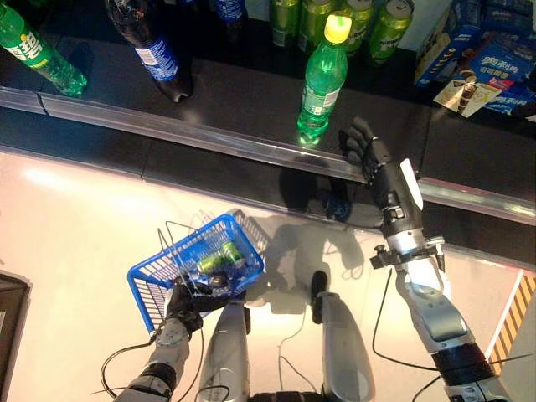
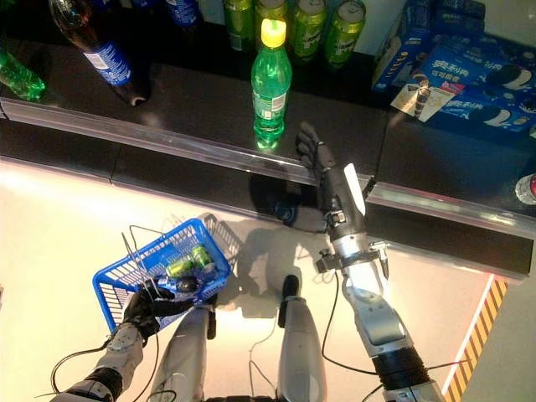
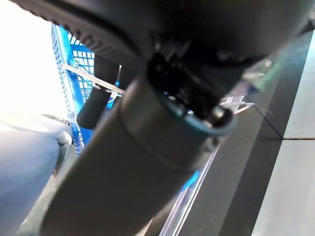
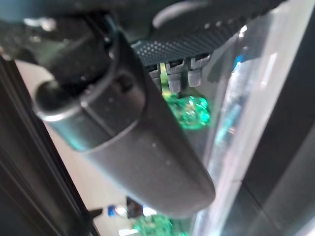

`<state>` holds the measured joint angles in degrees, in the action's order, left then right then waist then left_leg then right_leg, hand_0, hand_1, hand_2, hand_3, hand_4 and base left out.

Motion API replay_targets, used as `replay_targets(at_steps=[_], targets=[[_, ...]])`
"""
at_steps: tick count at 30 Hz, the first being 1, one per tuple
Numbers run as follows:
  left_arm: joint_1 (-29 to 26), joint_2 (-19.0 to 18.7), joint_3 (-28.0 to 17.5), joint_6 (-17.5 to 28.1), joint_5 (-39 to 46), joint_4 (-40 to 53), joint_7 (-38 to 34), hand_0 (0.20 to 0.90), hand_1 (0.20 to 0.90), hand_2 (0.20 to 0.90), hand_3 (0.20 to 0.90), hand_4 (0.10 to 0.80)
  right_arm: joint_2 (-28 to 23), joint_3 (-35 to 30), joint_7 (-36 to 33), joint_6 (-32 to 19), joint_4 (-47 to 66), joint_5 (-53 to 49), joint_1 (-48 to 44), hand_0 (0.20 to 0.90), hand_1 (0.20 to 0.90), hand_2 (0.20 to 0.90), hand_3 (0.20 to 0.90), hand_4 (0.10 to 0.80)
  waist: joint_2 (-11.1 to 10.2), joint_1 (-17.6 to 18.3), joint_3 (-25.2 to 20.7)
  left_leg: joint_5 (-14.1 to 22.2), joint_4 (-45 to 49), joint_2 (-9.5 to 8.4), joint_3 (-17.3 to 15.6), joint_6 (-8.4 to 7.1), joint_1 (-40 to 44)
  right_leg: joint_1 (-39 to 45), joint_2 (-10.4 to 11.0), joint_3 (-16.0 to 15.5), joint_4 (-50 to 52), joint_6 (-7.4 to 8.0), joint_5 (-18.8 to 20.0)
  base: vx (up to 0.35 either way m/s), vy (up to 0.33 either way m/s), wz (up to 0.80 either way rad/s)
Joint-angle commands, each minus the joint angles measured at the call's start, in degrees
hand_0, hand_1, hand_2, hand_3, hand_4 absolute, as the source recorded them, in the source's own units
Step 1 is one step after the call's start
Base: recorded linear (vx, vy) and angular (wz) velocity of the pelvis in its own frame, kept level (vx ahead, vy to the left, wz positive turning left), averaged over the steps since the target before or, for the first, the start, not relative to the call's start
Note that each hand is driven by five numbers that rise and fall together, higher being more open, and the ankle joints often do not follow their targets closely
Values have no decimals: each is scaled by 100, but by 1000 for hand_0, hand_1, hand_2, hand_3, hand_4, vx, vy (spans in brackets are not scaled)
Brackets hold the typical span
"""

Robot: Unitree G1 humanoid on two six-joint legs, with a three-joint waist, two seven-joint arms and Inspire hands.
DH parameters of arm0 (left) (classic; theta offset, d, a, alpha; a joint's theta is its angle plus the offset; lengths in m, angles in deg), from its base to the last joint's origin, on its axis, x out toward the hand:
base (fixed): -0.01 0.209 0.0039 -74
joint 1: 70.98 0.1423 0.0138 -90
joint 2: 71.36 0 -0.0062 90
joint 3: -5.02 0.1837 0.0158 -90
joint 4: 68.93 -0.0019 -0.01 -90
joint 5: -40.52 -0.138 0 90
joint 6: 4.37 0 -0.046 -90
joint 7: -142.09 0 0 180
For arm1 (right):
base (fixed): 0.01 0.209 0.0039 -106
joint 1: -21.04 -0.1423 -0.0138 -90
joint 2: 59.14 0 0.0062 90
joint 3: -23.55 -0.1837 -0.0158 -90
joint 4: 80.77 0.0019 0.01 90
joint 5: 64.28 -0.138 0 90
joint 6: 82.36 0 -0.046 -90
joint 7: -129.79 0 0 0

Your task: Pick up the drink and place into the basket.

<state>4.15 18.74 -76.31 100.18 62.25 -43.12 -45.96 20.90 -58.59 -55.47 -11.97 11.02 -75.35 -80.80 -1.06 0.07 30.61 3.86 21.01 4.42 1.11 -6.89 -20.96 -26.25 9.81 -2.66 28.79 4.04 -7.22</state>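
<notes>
Robot hand (image 1: pixel 366 151) near bottle (image 1: pixel 322 79), seemingly open.

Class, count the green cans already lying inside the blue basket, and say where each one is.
2. One green can and a second green can lie side by side in the blue basket held by the left hand; others may be hidden.

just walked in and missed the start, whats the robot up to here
The robot is collecting drinks from a dark shelf into a blue basket. Its left hand is curled round the basket's handle, and green cans already lie inside. Its right hand is up at the shelf edge, fingers relaxed and empty, right beside an upright green bottle with a yellow cap. The bottle is not yet gripped.
</notes>
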Motion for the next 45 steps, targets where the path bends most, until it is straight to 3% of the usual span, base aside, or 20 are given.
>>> replay_targets(at_steps=[1, 18, 31, 45], targets=[[706, -321, -34, 540, 77, 429, -116, 300, 300, 300, 200, 100, 26, -622, -289, -659, 995, -256, -394, 900, 900, 900, 900, 800, 3, -58, -225, 0, 589, -79, 284, 324, -277, 697, 363, -113, -806, 54, 571, 0, 0, 0], [651, -401, 101, 179, -56, 670, -130, 300, 300, 300, 200, 100, 2, -650, -248, -62, -2, -819, -1434, 900, 900, 900, 900, 800, 51, -300, -234, -40, 754, -91, 342, 287, -276, 876, 406, -260, -773, 2, 554, 22, -10, 1], [538, -516, 343, -70, -42, 745, -43, 300, 300, 300, 200, 100, -649, -661, -329, 361, -1497, -1346, -2657, 900, 900, 900, 900, 800, 166, -538, -224, -59, 841, -139, 400, 269, -251, 962, 439, -367, -723, -20, 527, 21, -7, 4], [405, -579, 549, -190, 27, 870, -46, 300, 300, 300, 200, 100, -942, -334, -197, 580, -2503, -1770, -3687, 900, 900, 900, 900, 800, 239, -694, -138, -22, 795, -170, 430, 287, -272, 892, 468, -412, -693, -29, 524, 0, 0, 0]])
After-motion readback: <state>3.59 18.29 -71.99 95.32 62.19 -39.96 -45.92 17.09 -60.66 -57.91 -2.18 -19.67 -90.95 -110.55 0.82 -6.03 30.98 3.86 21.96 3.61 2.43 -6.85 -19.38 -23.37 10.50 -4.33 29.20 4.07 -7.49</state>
